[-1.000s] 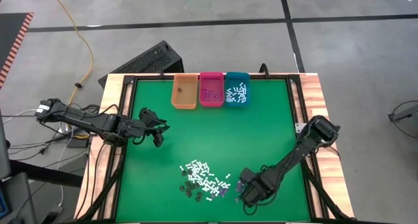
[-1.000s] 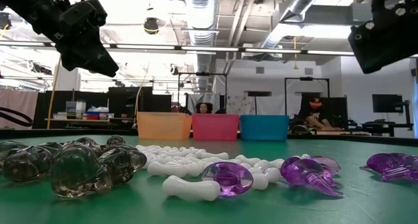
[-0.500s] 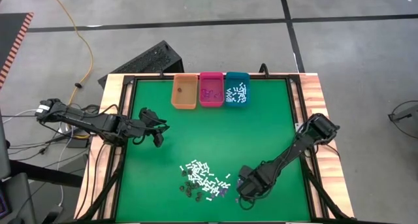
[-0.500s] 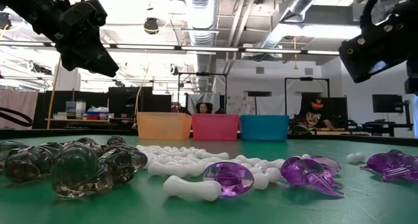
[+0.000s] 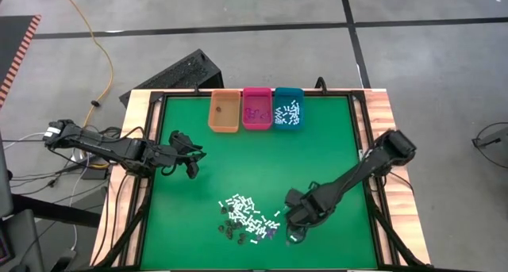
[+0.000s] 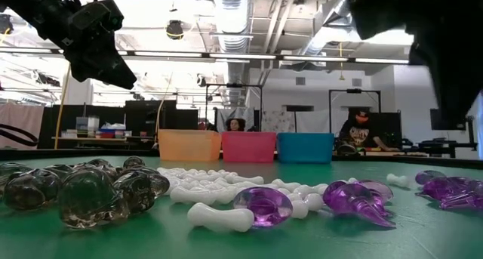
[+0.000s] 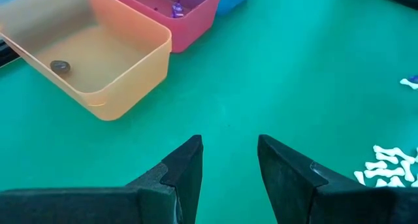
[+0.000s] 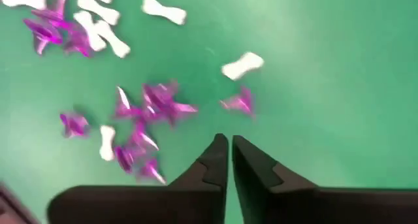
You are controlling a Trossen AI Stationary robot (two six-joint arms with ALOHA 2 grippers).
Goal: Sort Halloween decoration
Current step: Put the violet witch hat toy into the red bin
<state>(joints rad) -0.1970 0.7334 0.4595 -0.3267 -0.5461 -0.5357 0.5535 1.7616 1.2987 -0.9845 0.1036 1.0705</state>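
The Halloween decoration lies as a loose pile of white sticks, purple bits and dark bits on the green mat near the front edge. In the low view the dark bits, white sticks and purple bits lie side by side. My right gripper hangs above the pile's right edge, pointing down. Its fingers are shut with nothing visible between them, over scattered purple bits. My left gripper waits open above the mat's left side.
Three bins stand in a row at the mat's far edge: orange holding one dark bit, pink holding purple bits, teal holding white sticks. Bare green mat lies between the bins and the pile. People sit in the room behind.
My right gripper has risen from the mat and moved a little toward the far edge and the left, turning about its own axis. A lone white stick has come into sight on the mat at the pile's right side, next to the purple bits.
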